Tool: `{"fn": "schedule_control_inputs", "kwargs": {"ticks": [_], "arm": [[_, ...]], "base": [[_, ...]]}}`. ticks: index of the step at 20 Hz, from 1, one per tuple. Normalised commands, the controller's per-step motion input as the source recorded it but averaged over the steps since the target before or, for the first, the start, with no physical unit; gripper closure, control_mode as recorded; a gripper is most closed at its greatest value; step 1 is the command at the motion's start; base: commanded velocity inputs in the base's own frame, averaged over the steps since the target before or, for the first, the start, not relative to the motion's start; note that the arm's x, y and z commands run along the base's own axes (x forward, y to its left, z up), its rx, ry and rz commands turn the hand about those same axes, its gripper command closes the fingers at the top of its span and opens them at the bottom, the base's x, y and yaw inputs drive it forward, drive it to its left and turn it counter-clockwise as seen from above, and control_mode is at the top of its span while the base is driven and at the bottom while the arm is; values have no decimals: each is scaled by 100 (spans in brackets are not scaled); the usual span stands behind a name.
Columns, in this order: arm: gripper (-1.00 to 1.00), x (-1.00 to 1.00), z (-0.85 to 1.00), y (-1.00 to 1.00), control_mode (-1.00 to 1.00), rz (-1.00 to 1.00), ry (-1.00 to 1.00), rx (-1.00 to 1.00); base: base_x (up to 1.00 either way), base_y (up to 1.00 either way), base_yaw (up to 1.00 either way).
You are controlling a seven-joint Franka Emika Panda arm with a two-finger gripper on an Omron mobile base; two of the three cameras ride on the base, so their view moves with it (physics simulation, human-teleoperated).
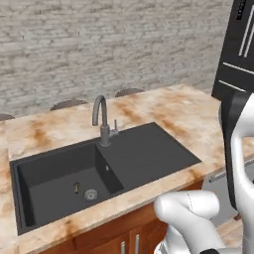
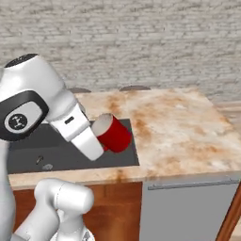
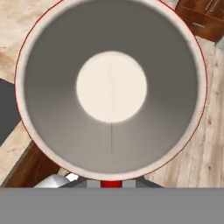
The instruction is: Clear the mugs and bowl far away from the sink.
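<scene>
The white arm [image 2: 33, 101] was seen raised from the lower left of the right base view, its dark-jointed elbow held high and its forearm angled down and to the right. The gripper [image 2: 101, 141] was carried at the end of that forearm, above counter height, and was closed tightly on the red mug [image 2: 113, 133], which was held tilted on its side. In the left base view, the upright white link [image 1: 243, 163] was seen at the right edge.

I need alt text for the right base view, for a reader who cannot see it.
The white arm holds a red mug, tilted, above the right end of the dark sink. Marbled counter extends to the right, with a brick wall behind.
</scene>
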Motion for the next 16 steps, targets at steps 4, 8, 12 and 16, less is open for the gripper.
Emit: {"fn": "schedule_control_inputs", "kwargs": {"ticks": [4,8,12,16], "arm": [[100,0,0,0,100,0,0,0],[100,0,0,0,100,0,0,0],[100,0,0,0,100,0,0,0],[100,0,0,0,100,0,0,0]], "base": [[-10,-53,-73],[-57,-64,-54],[-1,-24,-88],[0,0,-100]]}}
